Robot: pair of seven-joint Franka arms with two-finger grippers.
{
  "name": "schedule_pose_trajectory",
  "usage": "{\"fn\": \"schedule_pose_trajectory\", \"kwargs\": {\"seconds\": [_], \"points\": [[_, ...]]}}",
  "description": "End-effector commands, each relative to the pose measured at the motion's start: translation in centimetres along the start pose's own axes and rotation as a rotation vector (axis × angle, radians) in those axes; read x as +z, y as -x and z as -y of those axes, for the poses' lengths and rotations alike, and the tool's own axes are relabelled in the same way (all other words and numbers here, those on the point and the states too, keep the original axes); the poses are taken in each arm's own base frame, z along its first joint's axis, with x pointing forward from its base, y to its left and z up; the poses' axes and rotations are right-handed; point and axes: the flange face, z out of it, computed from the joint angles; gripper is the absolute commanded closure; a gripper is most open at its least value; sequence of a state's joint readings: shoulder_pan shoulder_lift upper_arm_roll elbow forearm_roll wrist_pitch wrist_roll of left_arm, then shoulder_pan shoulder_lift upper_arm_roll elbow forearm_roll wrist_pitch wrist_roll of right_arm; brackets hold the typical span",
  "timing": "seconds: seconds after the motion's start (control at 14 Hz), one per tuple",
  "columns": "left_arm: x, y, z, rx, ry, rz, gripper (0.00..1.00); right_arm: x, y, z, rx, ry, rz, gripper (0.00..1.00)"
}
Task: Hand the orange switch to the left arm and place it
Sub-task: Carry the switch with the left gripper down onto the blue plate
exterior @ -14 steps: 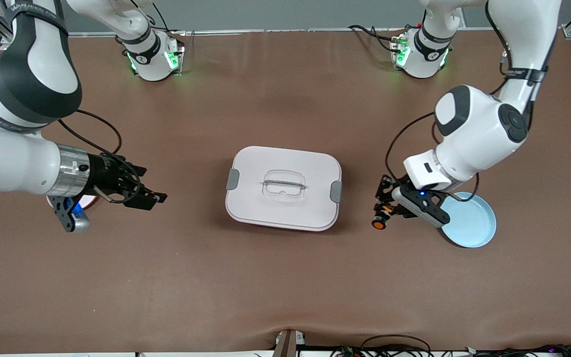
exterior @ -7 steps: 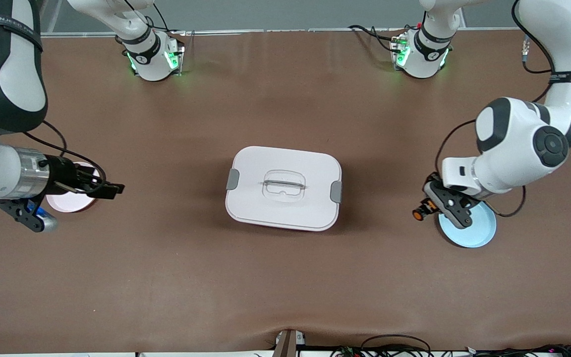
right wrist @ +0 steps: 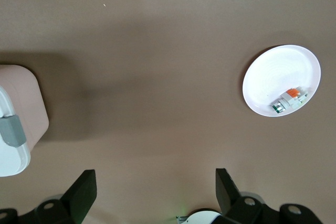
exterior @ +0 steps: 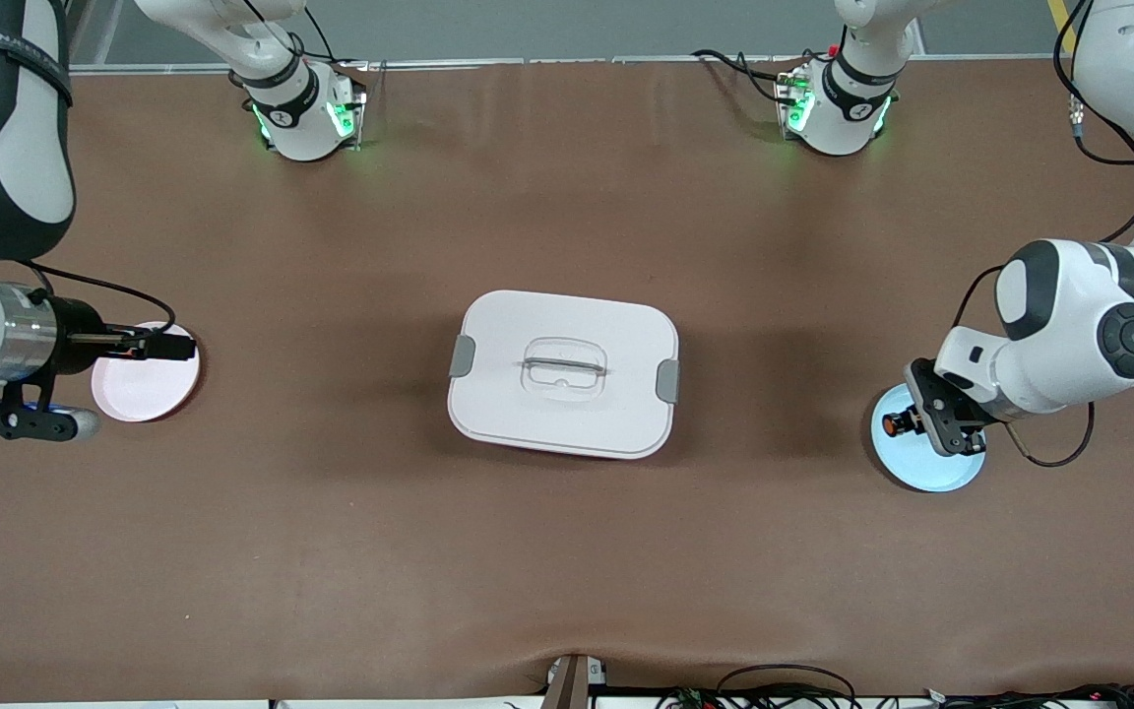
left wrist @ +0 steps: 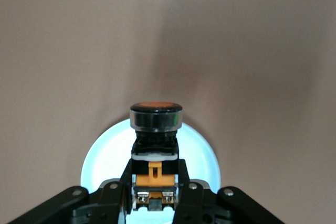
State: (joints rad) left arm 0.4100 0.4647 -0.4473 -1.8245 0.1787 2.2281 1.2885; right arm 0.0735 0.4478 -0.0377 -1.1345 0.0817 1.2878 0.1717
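My left gripper (exterior: pixel 907 421) is shut on the orange switch (exterior: pixel 890 424) and holds it over the light blue plate (exterior: pixel 931 471) at the left arm's end of the table. In the left wrist view the switch (left wrist: pixel 155 116) sits between my fingers (left wrist: pixel 125 179), orange face outward, above the plate (left wrist: pixel 105 161). My right gripper (exterior: pixel 173 347) is open and empty over the pink plate (exterior: pixel 149 394) at the right arm's end; its jaws stand wide apart in the right wrist view (right wrist: pixel 155 187). The white box (exterior: pixel 563 372) stands mid-table between the two grippers.
The right wrist view shows a pale plate (right wrist: pixel 278 72) holding a small silvery-white part with a red bit (right wrist: pixel 287 100), and a corner of the box (right wrist: pixel 13 108). Both arm bases (exterior: pixel 301 108) (exterior: pixel 838 103) stand at the table's edge farthest from the front camera.
Both grippers have drawn away from the box toward their own ends. The left one carried the switch over the blue plate; the right one moved over the pink plate.
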Motion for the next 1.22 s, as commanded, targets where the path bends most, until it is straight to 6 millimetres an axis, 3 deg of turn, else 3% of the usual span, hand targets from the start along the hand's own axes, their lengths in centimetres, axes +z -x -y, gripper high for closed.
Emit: {"fn": "schedule_pose_trajectory", "kwargs": {"seconds": [0.0, 0.29, 0.72, 1.15], "points": [[2.0, 2.1, 1.0, 0.139, -0.019, -0.005, 1.00, -0.8, 0.8, -0.4, -0.016, 0.018, 0.005, 0.00], [5.5, 5.4, 1.6, 0.225, -0.016, 0.032, 1.00, -0.8, 0.7, -0.8, -0.037, 0.015, 0.005, 0.00], [8.1, 8.7, 1.8, 0.236, -0.018, 0.086, 1.00, -0.9, 0.5, -1.1, -0.109, 0.050, -0.008, 0.00], [10.2, 8.2, 1.5, 0.234, -0.025, 0.067, 0.92, -2.4, 1.1, -2.4, -0.084, 0.056, -0.031, 0.00]]}}
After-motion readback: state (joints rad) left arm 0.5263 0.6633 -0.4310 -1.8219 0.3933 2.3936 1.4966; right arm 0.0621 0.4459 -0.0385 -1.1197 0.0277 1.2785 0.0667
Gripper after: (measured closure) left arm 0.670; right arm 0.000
